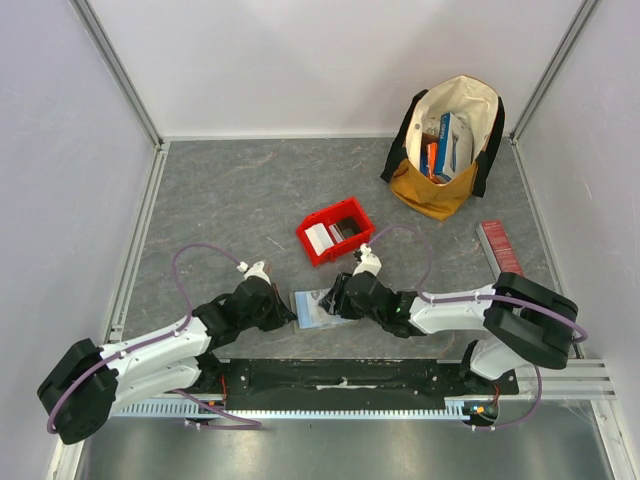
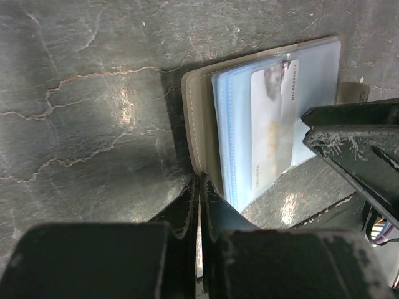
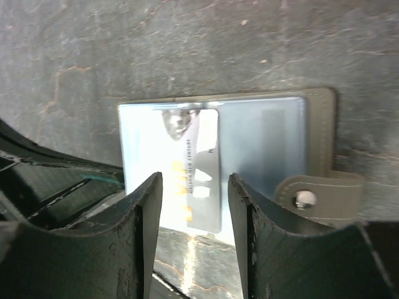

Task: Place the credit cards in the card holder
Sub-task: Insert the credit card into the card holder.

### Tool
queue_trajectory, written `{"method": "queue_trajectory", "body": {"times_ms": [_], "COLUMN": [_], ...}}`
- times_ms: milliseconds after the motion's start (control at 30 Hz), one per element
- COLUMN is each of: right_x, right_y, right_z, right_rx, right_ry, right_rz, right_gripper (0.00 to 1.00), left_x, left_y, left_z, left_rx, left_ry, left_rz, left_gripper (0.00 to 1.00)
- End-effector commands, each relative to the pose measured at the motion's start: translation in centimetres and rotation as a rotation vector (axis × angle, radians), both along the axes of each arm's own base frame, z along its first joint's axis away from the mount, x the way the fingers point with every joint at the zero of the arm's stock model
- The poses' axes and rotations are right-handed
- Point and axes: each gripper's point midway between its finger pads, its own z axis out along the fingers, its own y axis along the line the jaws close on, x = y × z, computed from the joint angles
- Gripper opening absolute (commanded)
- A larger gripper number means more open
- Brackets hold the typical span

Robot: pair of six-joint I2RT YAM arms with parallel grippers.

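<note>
Open card holder (image 1: 312, 306) near the tabletop's near edge, one credit card (image 3: 202, 168) in its clear sleeve. The left gripper (image 2: 198, 188) pinches the cover edge; the right gripper (image 3: 194, 187) hovers low above the card, fingers apart and empty.

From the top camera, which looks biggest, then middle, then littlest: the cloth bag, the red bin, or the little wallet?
1. cloth bag, clearly the biggest.
2. red bin, in the middle.
3. card holder, which looks littlest. Part of it is hidden, so its full size is less sure.
</note>
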Motion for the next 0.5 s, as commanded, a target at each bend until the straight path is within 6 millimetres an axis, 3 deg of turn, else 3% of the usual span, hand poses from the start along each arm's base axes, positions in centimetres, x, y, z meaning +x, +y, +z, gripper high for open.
{"method": "queue_trajectory", "body": {"times_ms": [0,467], "right_x": [0.8,-0.6], "right_y": [-3.1,1.9], "right_z": [-1.4,-1.6], "right_rx": [-0.184,-0.058], "right_ry": [-0.041,0.0], "right_rz": [-0.039,0.141], "right_gripper": [0.54,0.51], "left_x": [0.3,0.3], "left_y": [-0.1,-0.3], "left_z": [0.3,0.2], "left_rx": [-0.006,0.002], "left_ry": [-0.008,-0.004], "left_rz": [0.015,0.0], "left_gripper": [0.02,0.02]}}
